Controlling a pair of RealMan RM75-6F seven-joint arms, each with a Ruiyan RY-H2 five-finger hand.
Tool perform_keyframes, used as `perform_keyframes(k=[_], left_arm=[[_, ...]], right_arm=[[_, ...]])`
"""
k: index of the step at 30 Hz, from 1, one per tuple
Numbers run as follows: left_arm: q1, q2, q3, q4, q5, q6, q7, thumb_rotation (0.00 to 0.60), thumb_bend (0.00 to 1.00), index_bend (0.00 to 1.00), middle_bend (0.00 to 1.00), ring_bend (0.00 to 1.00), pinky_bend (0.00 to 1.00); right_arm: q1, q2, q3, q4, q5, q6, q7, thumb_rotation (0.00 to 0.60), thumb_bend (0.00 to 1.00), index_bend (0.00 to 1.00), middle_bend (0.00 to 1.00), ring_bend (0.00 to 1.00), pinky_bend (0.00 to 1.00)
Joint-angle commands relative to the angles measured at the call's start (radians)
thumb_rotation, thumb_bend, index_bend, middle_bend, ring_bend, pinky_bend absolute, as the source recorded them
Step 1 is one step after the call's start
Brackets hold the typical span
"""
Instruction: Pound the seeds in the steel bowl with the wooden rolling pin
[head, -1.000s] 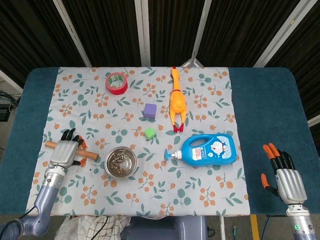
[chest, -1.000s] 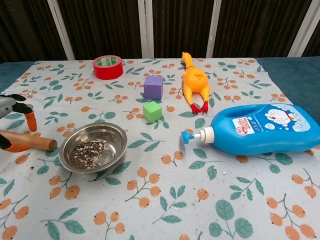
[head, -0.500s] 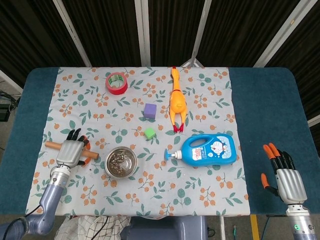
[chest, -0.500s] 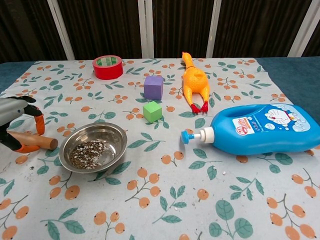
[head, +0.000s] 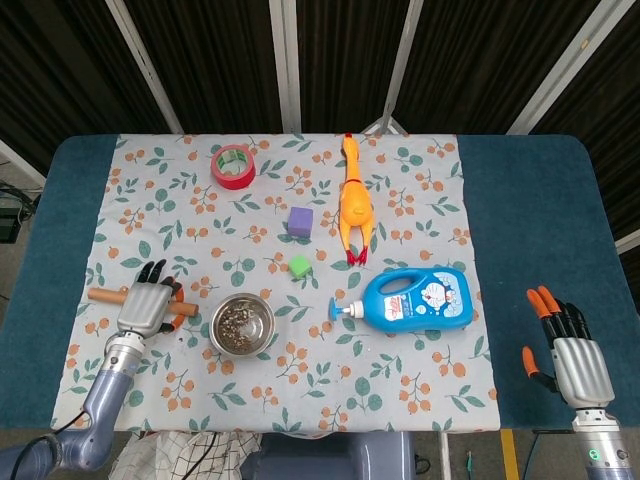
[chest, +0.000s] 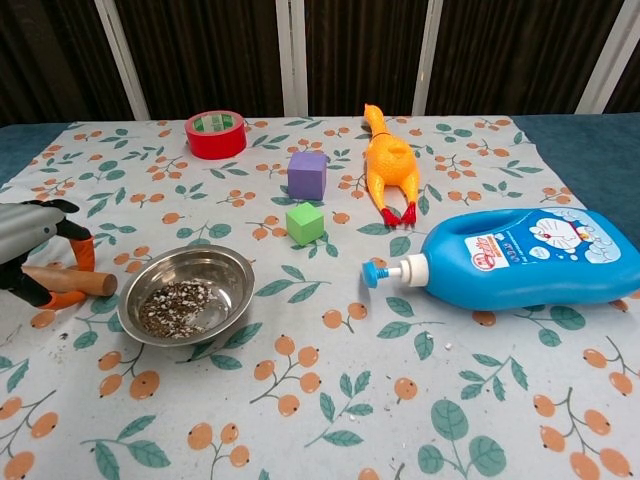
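Note:
The steel bowl holds dark crushed seeds and stands on the floral cloth, left of centre. The wooden rolling pin lies flat on the cloth just left of the bowl. My left hand is draped over the pin's middle. Its orange-tipped fingers straddle the pin, one behind and the thumb in front, loosely and spread apart. My right hand hovers open over the bare blue table at the near right, far from the bowl.
A blue detergent bottle lies on its side right of the bowl. A green cube, a purple cube, a rubber chicken and a red tape roll sit further back.
My left hand has slid right along the rolling pin, toward the bowl, with its fingers closing further around the pin. The pin has barely shifted. The right hand has stayed put.

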Motion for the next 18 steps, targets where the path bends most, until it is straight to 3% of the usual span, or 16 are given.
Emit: perform_keyframes(k=[1,6,18], left_arm=[[0.000,-0.002,0.002,0.002,0.005,0.004,-0.004,0.600,0.52,0.55,0.47,0.05,0.00],[0.001,-0.007,0.004,0.002,0.029,0.019,-0.026,0.600,0.62,0.58,0.58,0.09,0.00],[0.000,-0.004,0.007,-0.003,0.060,0.030,-0.059,0.600,0.82,0.61,0.62,0.11,0.00]], right_arm=[[0.000,0.000,0.000,0.000,0.000,0.000,-0.001,0.600,0.52,0.00,0.00,0.00,0.00],[-0.001,0.000,0.000,-0.002,0.002,-0.001,-0.004,0.600,0.52,0.00,0.00,0.00,0.00],[-0.002,0.000,0.000,-0.005,0.004,-0.001,-0.006,0.600,0.52,0.00,0.00,0.00,0.00]])
